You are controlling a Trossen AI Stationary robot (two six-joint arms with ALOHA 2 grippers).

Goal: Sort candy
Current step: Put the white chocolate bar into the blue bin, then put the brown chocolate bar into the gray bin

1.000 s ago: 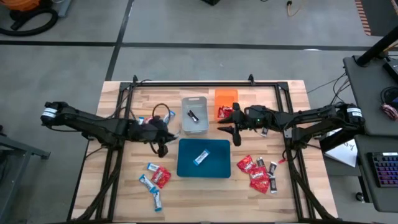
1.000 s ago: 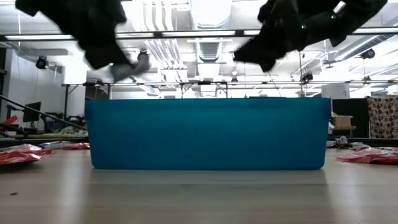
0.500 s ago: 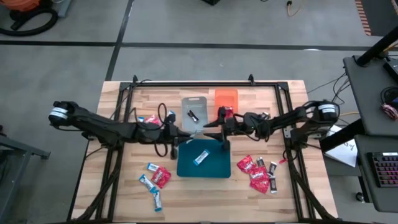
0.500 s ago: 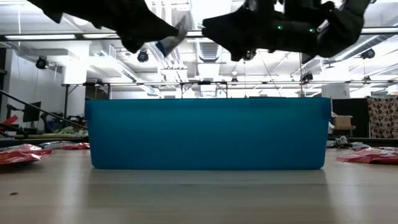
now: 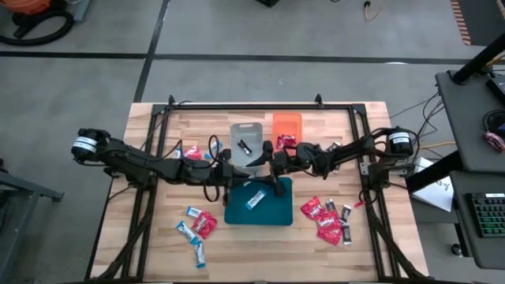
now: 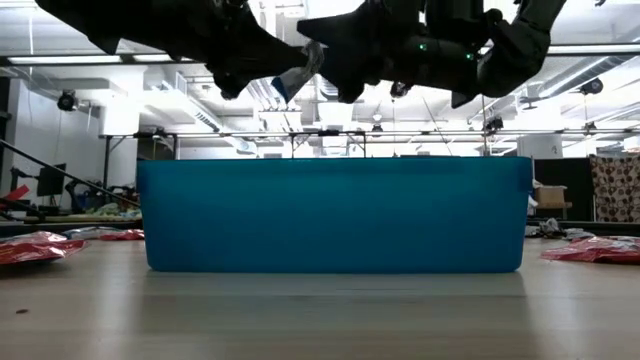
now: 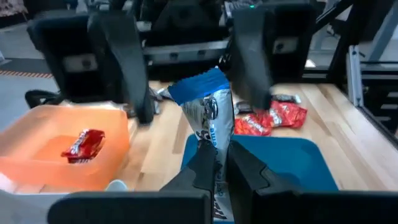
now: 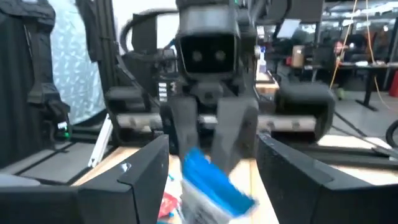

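My left gripper (image 5: 239, 175) (image 7: 217, 155) is shut on a blue-and-white bar (image 7: 208, 106), above the far edge of the blue tray (image 5: 272, 211). My right gripper (image 5: 267, 168) (image 8: 211, 149) faces it, open. Its two fingers (image 7: 127, 68) stand on either side of the bar's free end; I cannot tell whether they touch it. Another blue-and-white bar (image 5: 254, 199) lies in the blue tray. A dark mini bar (image 5: 245, 146) lies in the grey tray (image 5: 247, 158), and a red packet (image 7: 84, 144) in the orange tray (image 5: 288, 122). My left gripper pinches the blue-and-white bar's lower part (image 7: 216, 177) between its two fingers. The bar is lifted clear above the blue tray and sticks out past the fingertips, with its blue crimped end (image 7: 199, 87) pointing toward my right gripper.
Loose candy lies near the table's near left (image 5: 197, 225) and near right (image 5: 327, 217): red packets, blue-and-white bars and dark mini bars. More sweets lie beside the left arm (image 5: 189, 151). A black frame (image 5: 252, 105) borders the table's far and side edges.
Both arms have moved toward the table's middle. My left gripper has carried the blue-and-white bar rightward to the blue tray's far edge. My right gripper has come leftward from the orange tray until its open fingers flank the bar's free end.
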